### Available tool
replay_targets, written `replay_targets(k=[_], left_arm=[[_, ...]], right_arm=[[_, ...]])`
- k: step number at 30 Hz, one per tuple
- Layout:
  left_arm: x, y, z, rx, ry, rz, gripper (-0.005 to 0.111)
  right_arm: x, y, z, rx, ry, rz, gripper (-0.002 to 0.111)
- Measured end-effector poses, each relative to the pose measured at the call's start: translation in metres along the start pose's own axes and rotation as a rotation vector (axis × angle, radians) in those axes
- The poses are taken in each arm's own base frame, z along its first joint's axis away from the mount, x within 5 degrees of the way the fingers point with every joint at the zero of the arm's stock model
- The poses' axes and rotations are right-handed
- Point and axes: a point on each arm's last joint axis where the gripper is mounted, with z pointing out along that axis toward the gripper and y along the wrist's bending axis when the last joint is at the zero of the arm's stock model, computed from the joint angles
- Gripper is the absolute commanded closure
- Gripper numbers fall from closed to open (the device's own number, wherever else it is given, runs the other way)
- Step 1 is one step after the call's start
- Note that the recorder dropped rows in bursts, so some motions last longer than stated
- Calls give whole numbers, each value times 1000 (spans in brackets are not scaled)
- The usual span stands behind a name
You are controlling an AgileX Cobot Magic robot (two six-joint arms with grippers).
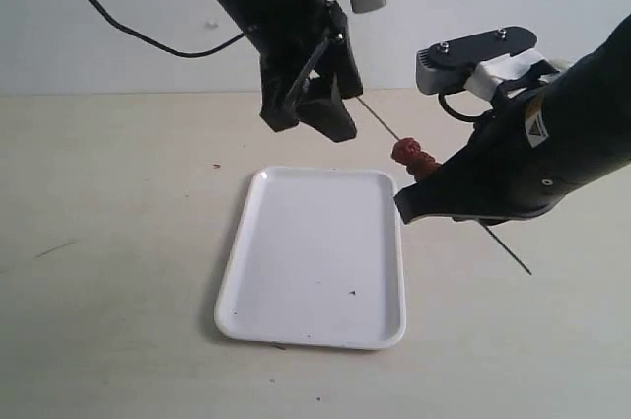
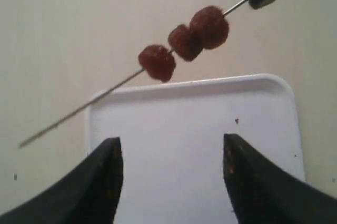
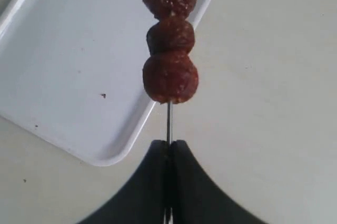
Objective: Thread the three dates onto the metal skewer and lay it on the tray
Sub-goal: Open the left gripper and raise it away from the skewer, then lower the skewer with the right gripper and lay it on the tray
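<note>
The exterior view shows the right gripper [image 1: 406, 204] holding the metal skewer [image 1: 380, 121] aloft by the tray [image 1: 315, 261]'s right rim, the three dates [image 1: 412, 158] partly hidden, and the left gripper [image 1: 311, 126] above the tray, while the left wrist view shows all three strung in a row and its own jaws wide and empty, and the right wrist view shows jaws pinched on the rod just behind them.

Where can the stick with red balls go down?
The tray is bare inside its rim, but for tiny specks. The table left of it is bare. Crowded: above the tray's far right corner, where the right gripper holds the skewer of dates near the left gripper.
</note>
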Motion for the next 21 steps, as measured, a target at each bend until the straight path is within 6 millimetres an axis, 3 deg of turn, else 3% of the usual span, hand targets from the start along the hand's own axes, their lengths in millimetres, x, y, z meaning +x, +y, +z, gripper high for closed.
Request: replay_targets(k=[4,7,9,16,21], left_arm=[[7,2,-23,-92,84,-243,56],[18,6,-38,-164,121,-423,82],[27,8,-49,-198,129,-523,107],[56,2,-99,-287,108,-670,107],[79,-14,-151,-307,-58,-855,107]], right_arm=[[0,-1,-1,8,-4,25,108],[-1,-1,-1,6,-8,74,108],[-2,1,-1,-17,-19,116,108],[-7,17,5,-128,-61,253,108],[-5,43,26,-170,-40,346,108]])
